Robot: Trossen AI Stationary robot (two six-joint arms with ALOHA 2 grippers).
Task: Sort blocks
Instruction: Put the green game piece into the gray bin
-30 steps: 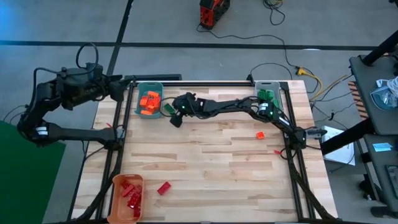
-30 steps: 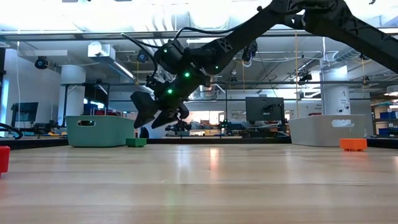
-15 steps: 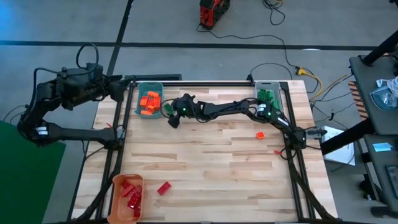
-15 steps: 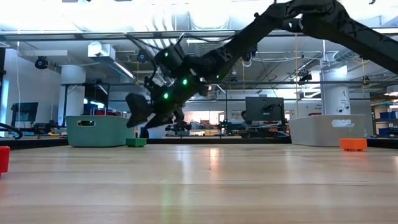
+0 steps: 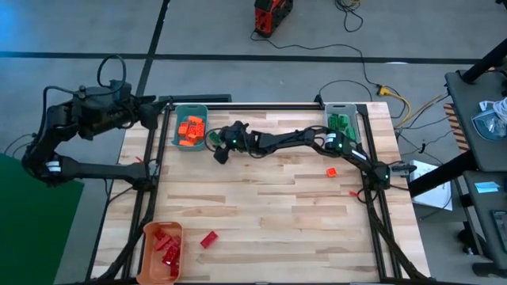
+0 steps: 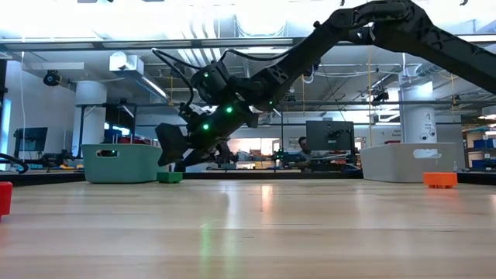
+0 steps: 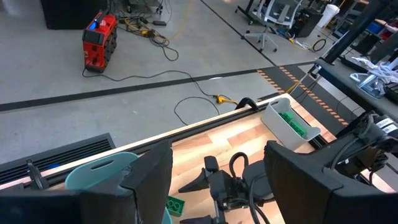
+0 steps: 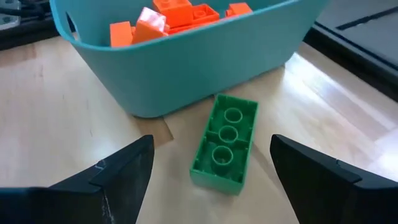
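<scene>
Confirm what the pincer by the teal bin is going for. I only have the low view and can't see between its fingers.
Observer: The right pincer is open, with one green block lying on the table between its fingers, not yet gripped.
Operator: Is the block clear of the bin?
Observer: It lies just outside the teal bin, with one end close to the wall. I can't tell whether it touches.
Operator: What's in that bin?
Observer: Orange blocks. The green ones are in the grey bin at the far right corner.
Operator: Left arm?
Observer: The left pincer is open, off the table's far left corner.
</scene>
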